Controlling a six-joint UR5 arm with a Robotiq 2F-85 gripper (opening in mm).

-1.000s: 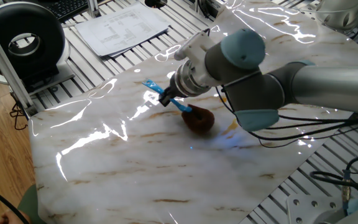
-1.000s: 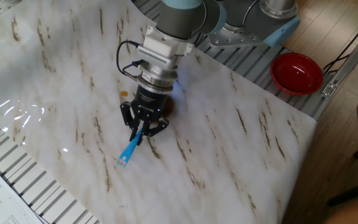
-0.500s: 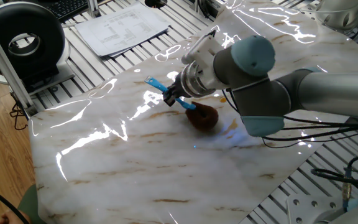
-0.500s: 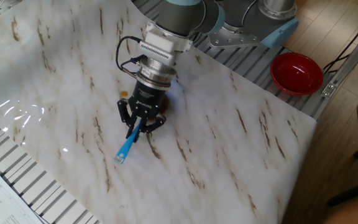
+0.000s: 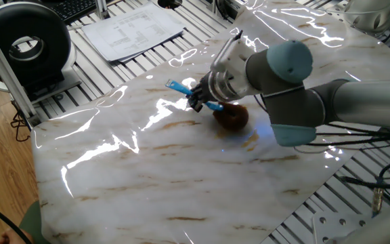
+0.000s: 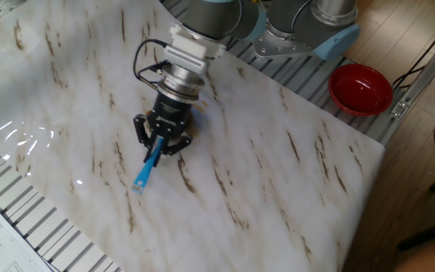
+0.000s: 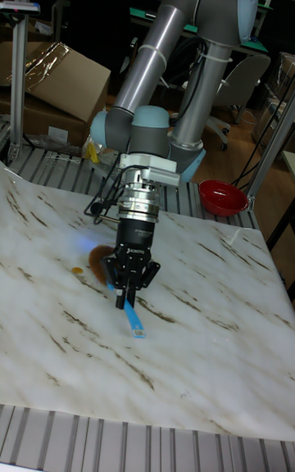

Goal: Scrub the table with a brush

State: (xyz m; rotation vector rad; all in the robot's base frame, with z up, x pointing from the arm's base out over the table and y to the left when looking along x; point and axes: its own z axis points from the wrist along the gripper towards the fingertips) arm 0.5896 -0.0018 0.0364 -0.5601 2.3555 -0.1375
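Observation:
My gripper (image 5: pixel 196 100) is shut on the thin blue handle of the brush (image 5: pixel 231 118), whose round brown head rests on the white marble table (image 5: pixel 141 183) just under the wrist. In the other fixed view the gripper (image 6: pixel 157 143) points down over the table (image 6: pixel 278 174), and the handle's free end (image 6: pixel 140 182) sticks out past the fingers; the wrist hides the head. The tall fixed view has the gripper (image 7: pixel 129 282) low over the table (image 7: pixel 213 316), with the brush head (image 7: pixel 100 262) behind it and a small orange stain (image 7: pixel 79 270) beside that.
An orange smear (image 5: pixel 252 140) marks the marble by the brush head. A red bowl (image 6: pixel 361 88) sits on the ribbed frame past the table's edge. A black round device (image 5: pixel 26 42) and papers (image 5: pixel 135 30) lie beyond the far corner. Cables (image 5: pixel 357 139) trail under the arm.
The gripper has dragged the brush across the marble, to the right and farther back in one fixed view and to the left in the other. The grip on the handle is unchanged.

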